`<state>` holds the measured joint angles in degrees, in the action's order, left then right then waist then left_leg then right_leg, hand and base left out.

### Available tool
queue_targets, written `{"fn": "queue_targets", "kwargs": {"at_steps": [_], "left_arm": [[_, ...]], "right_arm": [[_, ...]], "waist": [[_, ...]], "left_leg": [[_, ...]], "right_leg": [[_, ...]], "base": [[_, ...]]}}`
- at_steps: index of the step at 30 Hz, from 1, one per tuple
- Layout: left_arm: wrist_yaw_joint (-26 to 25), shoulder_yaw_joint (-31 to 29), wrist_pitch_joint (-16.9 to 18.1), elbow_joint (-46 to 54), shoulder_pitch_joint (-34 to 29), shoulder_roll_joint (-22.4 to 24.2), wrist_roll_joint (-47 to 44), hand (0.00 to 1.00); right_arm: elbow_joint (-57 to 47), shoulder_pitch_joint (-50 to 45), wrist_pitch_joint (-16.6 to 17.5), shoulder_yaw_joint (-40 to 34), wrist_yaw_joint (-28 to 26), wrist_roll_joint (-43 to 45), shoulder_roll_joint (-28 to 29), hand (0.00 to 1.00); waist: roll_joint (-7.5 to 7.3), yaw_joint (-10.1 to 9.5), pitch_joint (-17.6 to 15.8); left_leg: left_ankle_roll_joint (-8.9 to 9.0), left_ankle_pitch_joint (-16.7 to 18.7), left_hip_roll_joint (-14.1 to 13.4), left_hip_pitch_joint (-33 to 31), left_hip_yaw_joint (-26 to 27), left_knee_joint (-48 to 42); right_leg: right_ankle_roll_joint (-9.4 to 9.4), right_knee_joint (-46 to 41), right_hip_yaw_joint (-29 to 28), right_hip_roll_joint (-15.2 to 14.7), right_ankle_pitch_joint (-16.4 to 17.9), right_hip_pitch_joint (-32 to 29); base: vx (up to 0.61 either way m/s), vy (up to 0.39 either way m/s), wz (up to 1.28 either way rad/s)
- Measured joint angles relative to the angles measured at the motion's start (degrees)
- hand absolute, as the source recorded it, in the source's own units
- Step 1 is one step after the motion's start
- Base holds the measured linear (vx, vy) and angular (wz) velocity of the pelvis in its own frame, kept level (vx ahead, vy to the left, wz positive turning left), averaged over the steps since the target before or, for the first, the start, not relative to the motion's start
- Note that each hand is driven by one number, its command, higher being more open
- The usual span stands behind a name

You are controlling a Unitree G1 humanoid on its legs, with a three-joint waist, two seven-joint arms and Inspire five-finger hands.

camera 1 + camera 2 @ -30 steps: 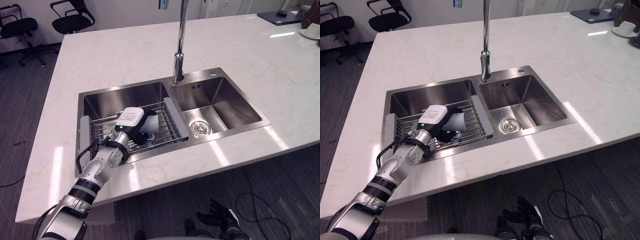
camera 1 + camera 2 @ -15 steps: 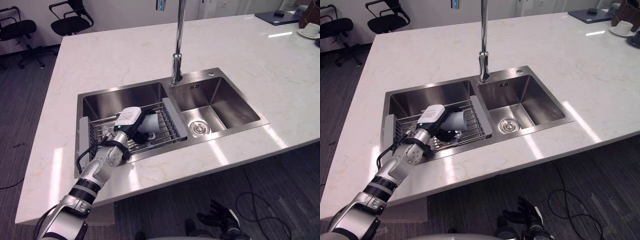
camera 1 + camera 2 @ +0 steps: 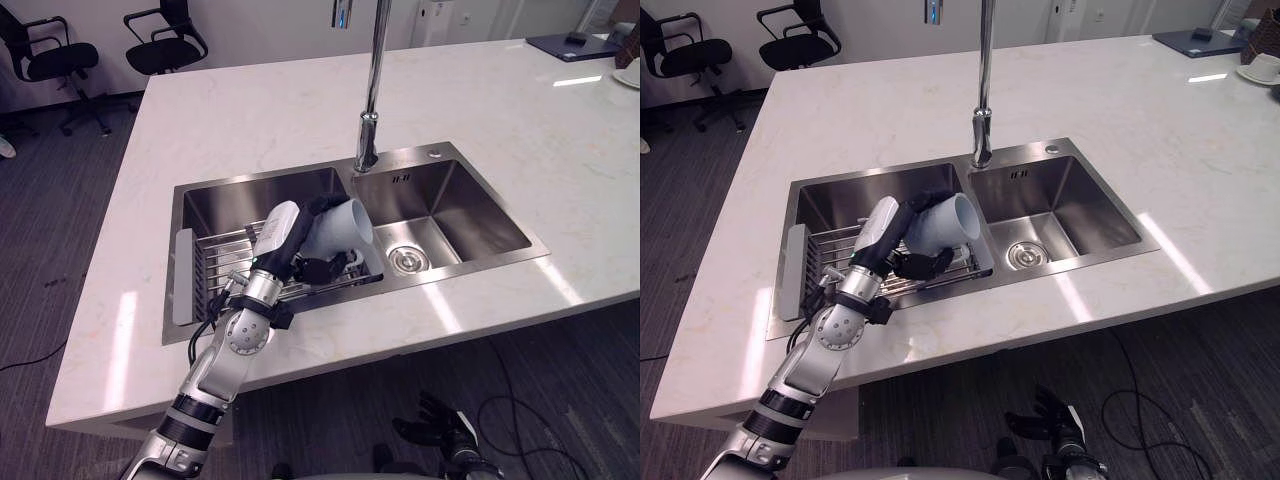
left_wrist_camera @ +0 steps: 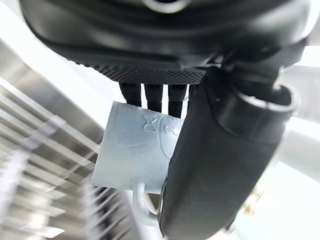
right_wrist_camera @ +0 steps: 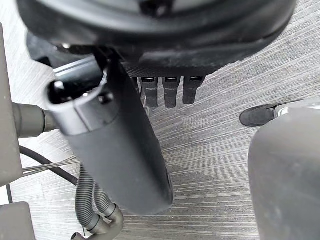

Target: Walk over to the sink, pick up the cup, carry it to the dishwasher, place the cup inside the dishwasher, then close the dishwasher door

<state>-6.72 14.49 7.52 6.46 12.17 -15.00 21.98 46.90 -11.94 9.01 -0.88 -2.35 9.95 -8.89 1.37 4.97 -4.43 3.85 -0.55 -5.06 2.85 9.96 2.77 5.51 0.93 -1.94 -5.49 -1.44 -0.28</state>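
Two office chairs (image 3: 165, 40) stand at the far left, cut off by the upper edge. The pale countertop (image 3: 250, 110) holds a double sink (image 3: 260, 180). In its left basin lies a wire rack (image 3: 215, 268), whose right end is hidden behind the left hand (image 3: 283, 235).

That hand is clenched round the light grey cup (image 3: 338, 228). In the left wrist view the fingers (image 4: 152, 95) wrap over the far side of the cup (image 4: 132, 155) and the thumb (image 4: 210, 165) presses across its near side, covering part of the handle (image 4: 142, 202). The cup is tipped with its mouth toward the right basin. It seems to hang clear above the rack, though from this angle the gap is hard to judge.

Next comes the faucet (image 3: 370, 100), its top cut off, then the right basin with its drain (image 3: 405, 259).

The right hand (image 3: 440, 420) hangs low over the carpet, partly cut off. Its fingers (image 5: 165, 92) are relaxed and hold nothing.
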Motion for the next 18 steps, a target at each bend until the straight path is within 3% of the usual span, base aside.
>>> {"fn": "queue_targets", "kwargs": {"at_steps": [8,18], "left_arm": [[-3.6,-4.2,3.0,9.9,-7.3,4.7,-11.4,0.30],[-4.3,-5.1,3.0,13.6,-16.4,6.9,-16.7,0.30]], "right_arm": [[-0.7,-0.3,0.0,-0.8,0.3,0.0,1.4,0.90],[-1.6,-2.5,0.0,-1.0,0.7,0.1,2.7,0.90]], "waist": [[-0.23,-1.18,0.2],[-1.22,-2.69,1.4]], "left_leg": [[-0.13,0.2,-0.1,0.3,0.4,-0.4],[-0.09,1.3,-0.2,0.2,1.0,-1.6]], "right_leg": [[0.04,-0.3,-0.9,0.1,0.0,0.0],[0.20,-0.9,-1.7,0.1,0.2,-0.1]], "base": [[-0.01,-0.007,-0.03],[-0.02,-0.003,-0.03]]}}
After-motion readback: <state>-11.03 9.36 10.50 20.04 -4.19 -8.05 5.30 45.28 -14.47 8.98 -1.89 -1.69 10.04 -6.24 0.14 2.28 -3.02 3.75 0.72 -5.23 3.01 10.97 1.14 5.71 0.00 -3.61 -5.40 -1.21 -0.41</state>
